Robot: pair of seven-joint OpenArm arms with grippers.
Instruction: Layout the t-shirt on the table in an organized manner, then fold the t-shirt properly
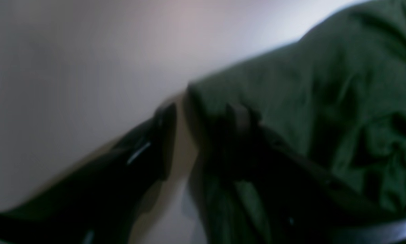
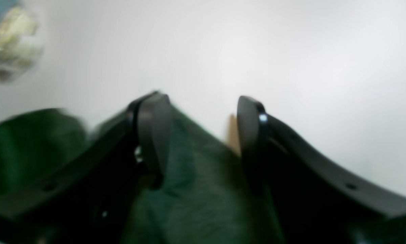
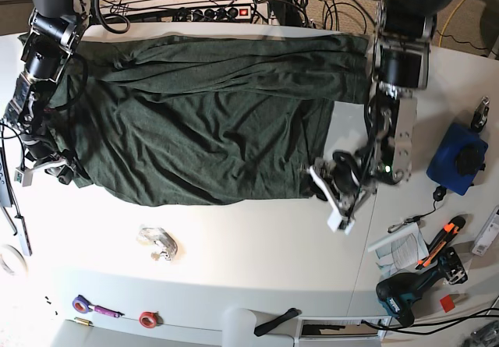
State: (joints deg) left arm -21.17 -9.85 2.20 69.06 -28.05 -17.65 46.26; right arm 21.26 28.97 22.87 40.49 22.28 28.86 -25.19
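Note:
The dark green t-shirt (image 3: 203,121) lies spread across the white table (image 3: 257,261), wrinkled, with its lower edge uneven. At its lower right corner my left gripper (image 3: 329,199) stands low. In the left wrist view the left gripper (image 1: 203,112) has its jaws apart: one finger is over bare table (image 1: 70,84), the other rests against the edge of the t-shirt (image 1: 325,101). My right gripper (image 3: 54,168) is at the shirt's left edge. In the right wrist view the right gripper (image 2: 201,101) is part open, with the t-shirt (image 2: 189,189) lying between and below its fingers.
A small crumpled shiny object (image 3: 158,243) lies on the table in front of the shirt. On the right are a blue block (image 3: 456,160), papers (image 3: 398,249), an orange tool (image 3: 444,234) and a drill (image 3: 405,296). Tape rolls (image 3: 146,318) sit at the front left, cables (image 3: 210,12) at the back.

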